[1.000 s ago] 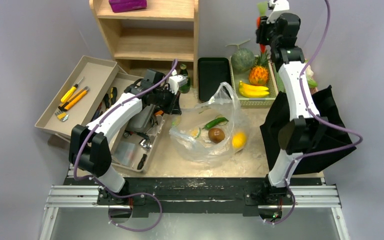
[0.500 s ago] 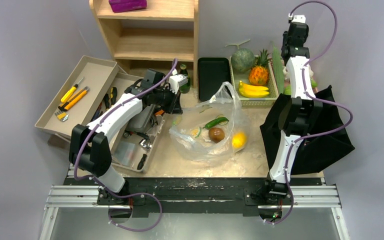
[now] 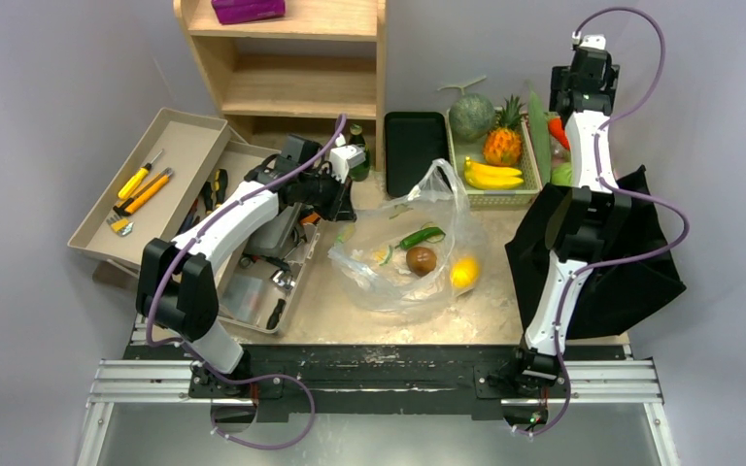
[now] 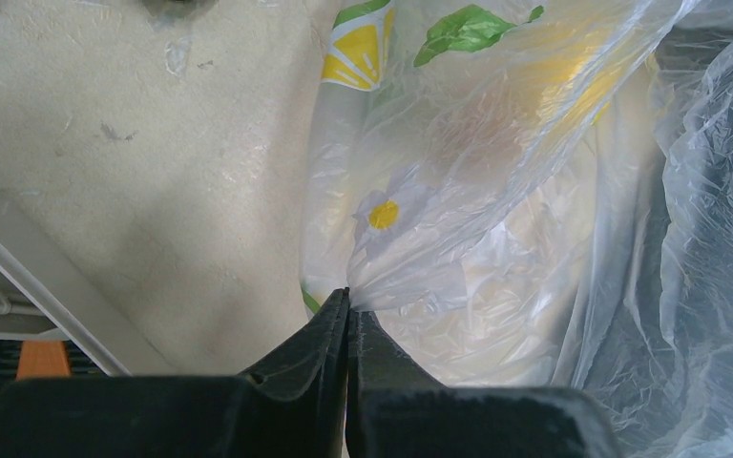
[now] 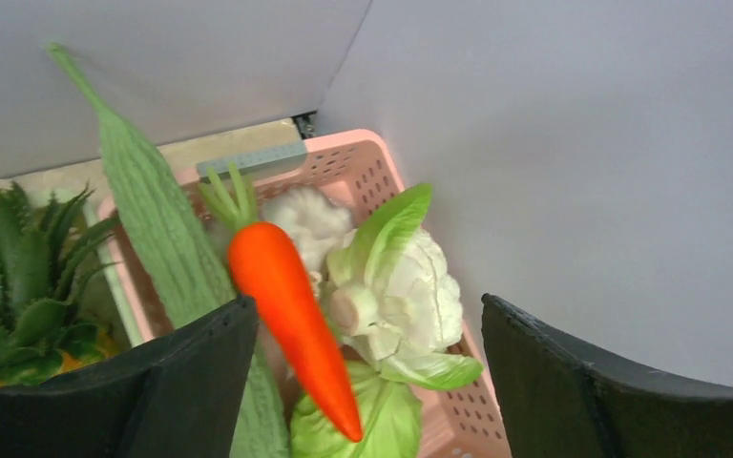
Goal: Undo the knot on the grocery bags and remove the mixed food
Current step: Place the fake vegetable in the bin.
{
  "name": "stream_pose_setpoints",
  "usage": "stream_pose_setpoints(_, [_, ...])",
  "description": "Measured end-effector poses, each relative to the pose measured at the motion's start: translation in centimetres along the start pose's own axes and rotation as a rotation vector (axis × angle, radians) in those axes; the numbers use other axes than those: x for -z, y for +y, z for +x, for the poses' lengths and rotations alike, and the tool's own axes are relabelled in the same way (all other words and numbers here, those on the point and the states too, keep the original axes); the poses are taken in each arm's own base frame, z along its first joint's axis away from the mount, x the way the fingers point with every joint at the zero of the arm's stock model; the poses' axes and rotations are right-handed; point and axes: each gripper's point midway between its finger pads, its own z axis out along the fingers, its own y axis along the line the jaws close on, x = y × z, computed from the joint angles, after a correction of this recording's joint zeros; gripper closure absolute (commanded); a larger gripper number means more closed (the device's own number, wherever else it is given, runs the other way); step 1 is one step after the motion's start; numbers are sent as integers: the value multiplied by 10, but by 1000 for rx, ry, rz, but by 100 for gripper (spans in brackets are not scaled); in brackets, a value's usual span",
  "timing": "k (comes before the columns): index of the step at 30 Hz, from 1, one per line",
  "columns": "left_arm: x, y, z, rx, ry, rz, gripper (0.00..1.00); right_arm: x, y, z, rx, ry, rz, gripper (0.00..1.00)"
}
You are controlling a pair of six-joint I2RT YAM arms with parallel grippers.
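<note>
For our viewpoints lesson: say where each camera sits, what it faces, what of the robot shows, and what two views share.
Top external: above, behind the bases, looking down on the table; both arms show.
Left wrist: faces the plastic bag; the shut left gripper pinches it.
Right wrist: looks down at the carrot; the open right gripper frames it.
Shared: top also shows bag, carrot.

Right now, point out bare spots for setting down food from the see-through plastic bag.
Bare beige tabletop lies between the see-through plastic bag and the near black rail. The flat black rectangular tray behind the bag looks empty. Crowded: the green fruit basket, pink vegetable basket, left tool trays.
</note>
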Motion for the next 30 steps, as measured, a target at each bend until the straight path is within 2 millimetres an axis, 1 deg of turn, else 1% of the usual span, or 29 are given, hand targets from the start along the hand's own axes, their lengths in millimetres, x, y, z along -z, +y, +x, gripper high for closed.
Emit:
stream_pose_setpoints(1, [0,0,0,-1,-1,1,100,0,2,0,-1,-1,-10,12])
stream_pose_setpoints(2, [0,0,-1,-2,-3,2,100,1,4,-1,-2,-4,-22,13])
stream_pose_setpoints(4, [0,-1,-1,-3,-5,5,100,5,13,-4,-7,-12,-78,18])
stream_pose_setpoints(5, [0,-1,-1,-3,-4,7,100,11,21,-6,-12,-21,-133,20])
stream_pose_setpoints(6, [0,-1,-1,-3,-4,8,100,20,30,-6,-14,-26,-199,20])
stream_pose_setpoints(7, [0,-1,0,-2,-3,8,100,34,39,-8,-19,-36,-279,20])
stream_pose_setpoints(9, [0,-1,-1,-2,-4,9,100,76,60,-17,-27,-79,-472,24])
stream_pose_setpoints(10, [0,-1,-1,-2,-4,8,100,99,68,-25,-26,-111,-554,26])
stream_pose_setpoints(11, [0,-1,-1,-2,-4,9,100,134,80,-36,-17,-160,-674,30])
stream_pose_setpoints(12, [0,-1,0,-2,-3,9,100,164,90,-45,3,-205,-763,38])
stream_pose_setpoints(13, [0,-1,0,-2,-3,9,100,204,103,-57,38,-265,-873,47])
stream_pose_setpoints(14, [0,-1,-1,-2,-4,9,100,246,115,-67,87,-328,-977,53])
stream_pose_setpoints(15, [0,-1,-1,-2,-4,9,100,282,125,-72,139,-383,-1063,56])
stream_pose_setpoints(16, [0,-1,0,-2,-3,9,100,336,141,-73,222,-454,-1188,60])
stream_pose_setpoints(17, [0,-1,0,-1,-3,9,100,369,150,-68,276,-496,-1269,66])
stream_pose_setpoints(18, [0,-1,-1,-1,-4,9,100,409,162,-57,352,-541,-1365,70])
stream_pose_setpoints(19, [0,-1,-1,1,-4,9,100,429,162,-43,409,-564,-1421,73])
stream_pose_setpoints(20, [0,-2,0,3,-3,10,100,467,178,-21,487,-588,-1531,75])
stream_pose_setpoints(21, [0,-2,-1,7,-4,11,100,484,183,1,547,-586,-1596,77])
stream_pose_setpoints(22, [0,-2,-1,9,-4,12,100,493,189,21,596,-575,-1639,78])
stream_pose_setpoints(23, [0,-3,-1,16,-4,13,100,496,195,42,646,-555,-1670,80])
stream_pose_setpoints(25, [0,-3,-1,25,-4,13,100,489,213,82,737,-501,-1705,83])
stream_pose_setpoints(27, [0,-3,-1,29,-5,13,100,472,232,124,822,-420,-1707,82])
stream_pose_setpoints(28, [0,-4,-1,31,-5,13,100,461,240,151,871,-370,-1700,81])
stream_pose_setpoints(29, [0,-4,-1,32,-6,13,100,451,246,177,919,-314,-1691,78])
stream_pose_setpoints(30, [0,-4,-1,32,-7,13,100,440,248,203,971,-264,-1676,74])
